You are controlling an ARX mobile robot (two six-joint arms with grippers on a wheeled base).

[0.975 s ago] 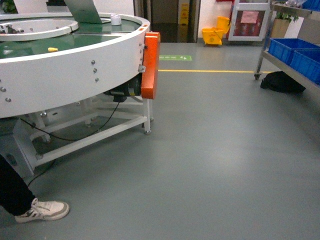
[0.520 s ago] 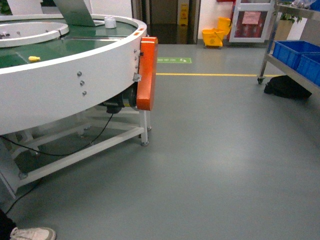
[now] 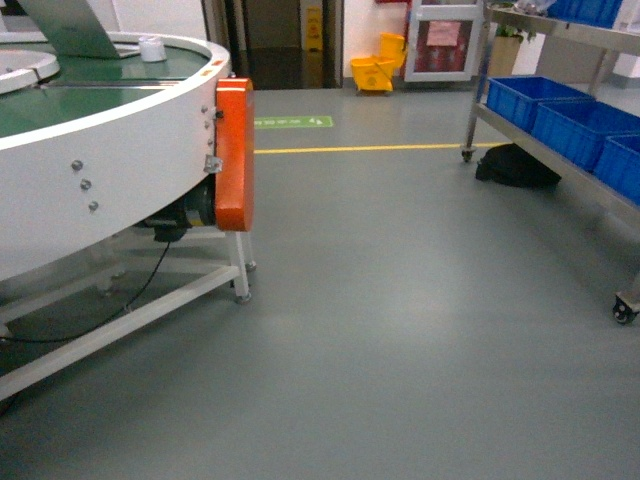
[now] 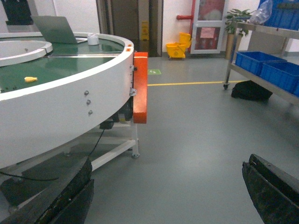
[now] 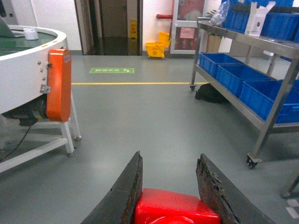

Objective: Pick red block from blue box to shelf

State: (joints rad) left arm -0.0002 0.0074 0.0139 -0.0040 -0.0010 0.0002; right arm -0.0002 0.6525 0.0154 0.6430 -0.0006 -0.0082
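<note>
Red glossy plastic shows between the two dark fingers of the right gripper (image 5: 170, 196): the small red block (image 5: 175, 209) is clamped there, low in the right wrist view, with a finger pressed against each side face. It looks like a light, rigid toy brick, so weight should be no trouble, but the smooth shiny faces are likely slippery, and a flat pinch across opposite sides, as here, seems the sound way to hold it; the stud is not visible. The left gripper (image 4: 170, 196) hangs with its fingers spread wide and nothing between them. On the right stands the tall stainless-steel shelf (image 5: 254, 43), its tiers carrying large blue crates (image 5: 263, 95). Grey floor (image 3: 400, 300) lies between robot and rack. On the left is a round white conveyor counter (image 3: 110, 160) with an orange guard (image 3: 235, 155). The blue box is not in view.
</note>
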